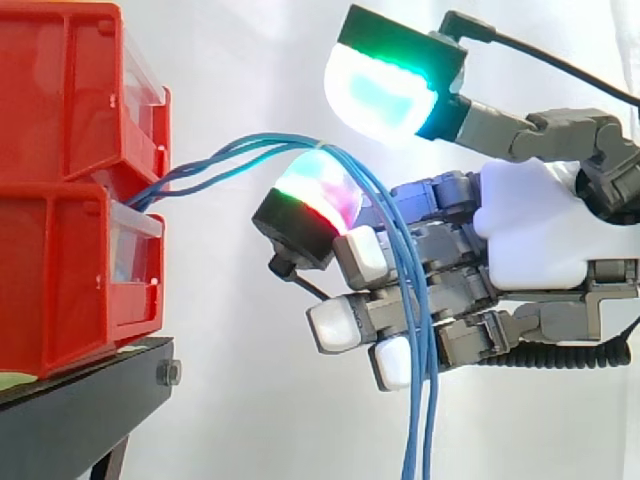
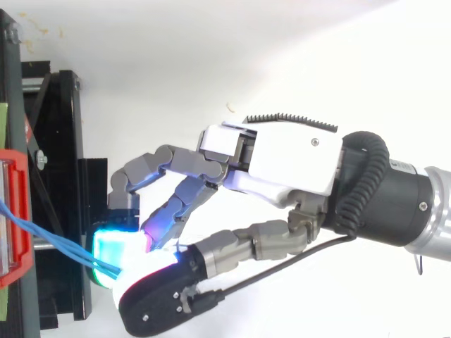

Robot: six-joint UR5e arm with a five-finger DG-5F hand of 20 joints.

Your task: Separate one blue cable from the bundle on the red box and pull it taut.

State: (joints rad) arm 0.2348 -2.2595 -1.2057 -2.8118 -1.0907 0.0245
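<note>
Several thin blue cables come out between the two stacked red bins at the left. They arch to the right over one glowing fingertip of my hand, then hang straight down in front of the curled lower fingers. The thumb's green and cyan pad is raised well above that fingertip, apart from the cables. Nothing pinches the cables; they rest together as one bundle on the finger. From above, the cables run from the red bin into the gap under the thumb of my hand.
The bins stand on a black stand at the left edge, in front of a white curtain. Between the bins and my fingertips lies an open gap of about one bin's width. The arm enters from the right.
</note>
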